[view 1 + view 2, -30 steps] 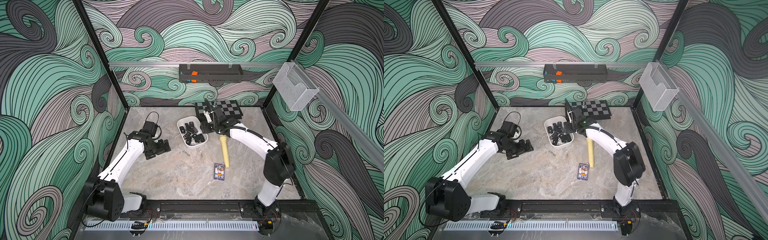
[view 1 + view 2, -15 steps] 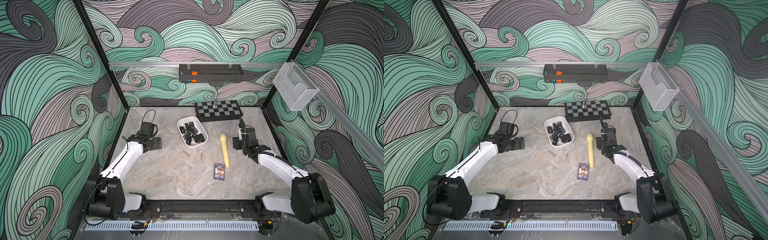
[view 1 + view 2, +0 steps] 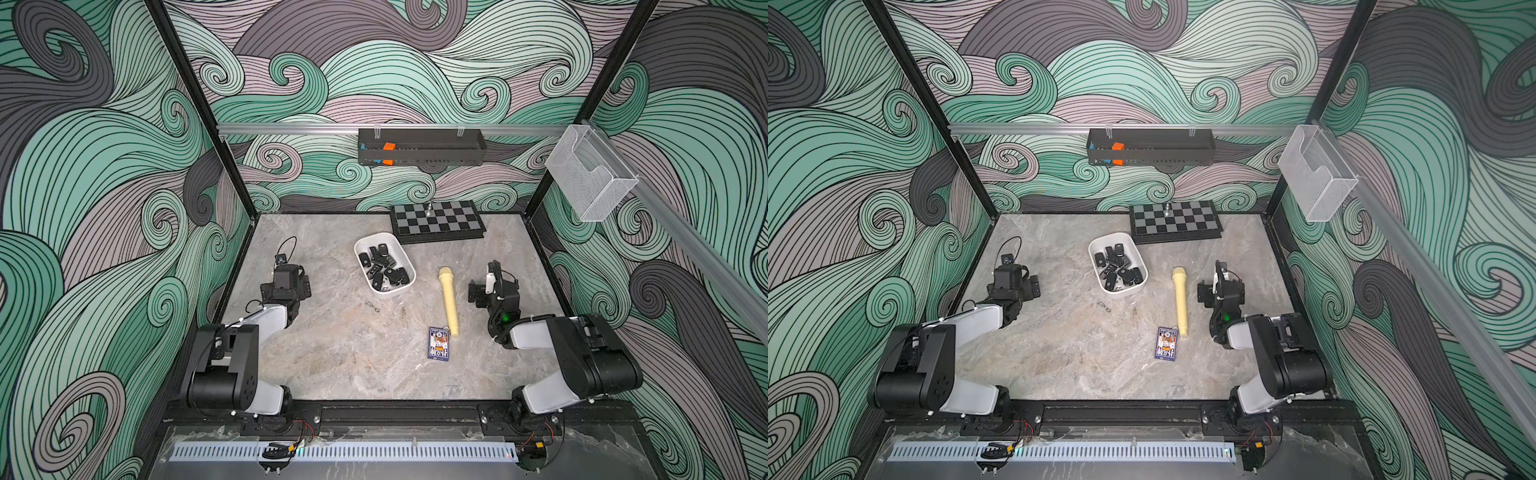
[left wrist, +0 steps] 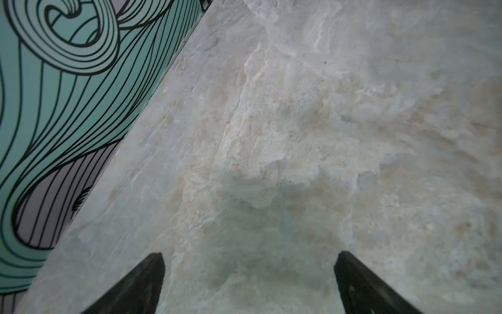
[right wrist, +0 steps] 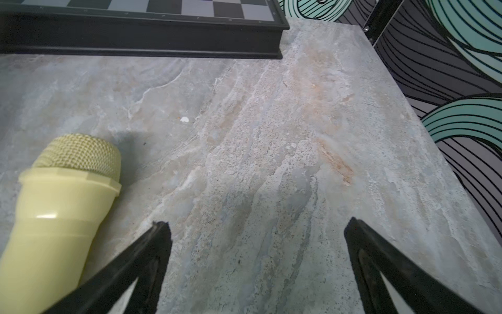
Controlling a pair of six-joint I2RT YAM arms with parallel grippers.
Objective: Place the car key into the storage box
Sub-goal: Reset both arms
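Storage box holds car keys; card pack print unreadable; left gripper, right gripper fingers apart, empty.

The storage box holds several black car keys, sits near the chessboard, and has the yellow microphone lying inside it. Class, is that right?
No. The yellow microphone lies on the table beside the storage box, not inside it, as both top views show. The box does hold several black car keys and sits near the chessboard.
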